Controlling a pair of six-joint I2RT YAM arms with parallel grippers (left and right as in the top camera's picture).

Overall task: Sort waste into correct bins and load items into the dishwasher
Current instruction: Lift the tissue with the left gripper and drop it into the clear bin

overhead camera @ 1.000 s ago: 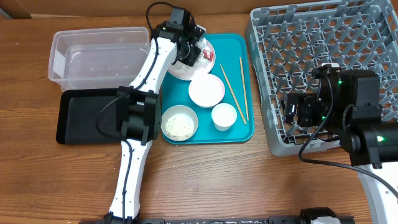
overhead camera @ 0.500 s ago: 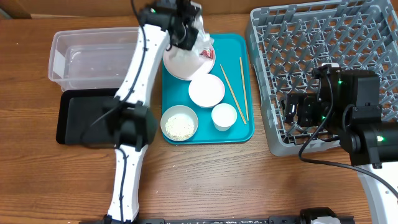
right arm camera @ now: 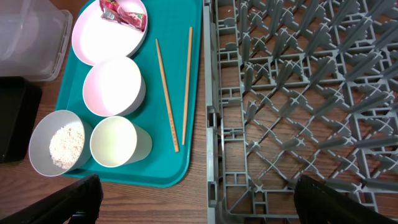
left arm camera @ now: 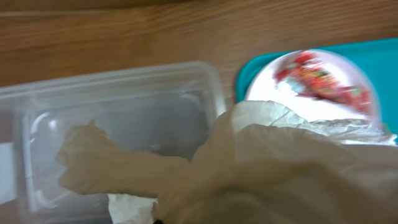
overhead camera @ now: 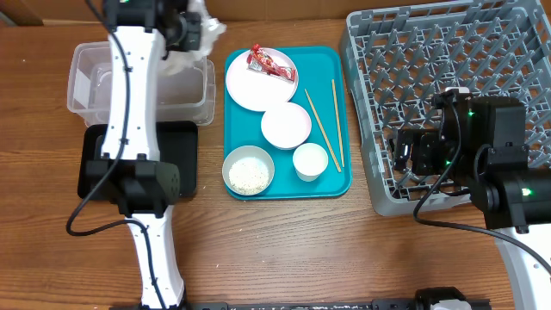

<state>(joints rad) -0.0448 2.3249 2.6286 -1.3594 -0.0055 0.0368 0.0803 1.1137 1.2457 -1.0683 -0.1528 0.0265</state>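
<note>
My left gripper (overhead camera: 188, 33) is shut on the crumpled white napkins (overhead camera: 205, 26) and holds them above the right end of the clear tub (overhead camera: 95, 82). In the left wrist view the napkins (left arm camera: 280, 168) hide the fingers and hang over the tub (left arm camera: 124, 99). The red-and-white wrapper (overhead camera: 268, 61) lies on the white plate (overhead camera: 254, 86). On the teal tray (overhead camera: 331, 65) are an empty bowl (overhead camera: 286, 126), a bowl of rice (overhead camera: 249, 173), a cup (overhead camera: 310, 161) and two chopsticks (overhead camera: 320, 125). My right gripper (right arm camera: 199, 202) is open and empty over the grey rack's (overhead camera: 448, 77) left edge.
The black tray (overhead camera: 103, 164) lies in front of the clear tub, partly under the left arm. The right wrist view shows the plate (right arm camera: 106, 40), the bowls (right arm camera: 114, 87), the cup (right arm camera: 117, 142), the chopsticks (right arm camera: 166, 93) and the rack (right arm camera: 298, 93).
My left gripper lifted the napkins off the plate and carried them left to above the clear tub. The wrapper stayed on the plate. The right arm has not moved.
</note>
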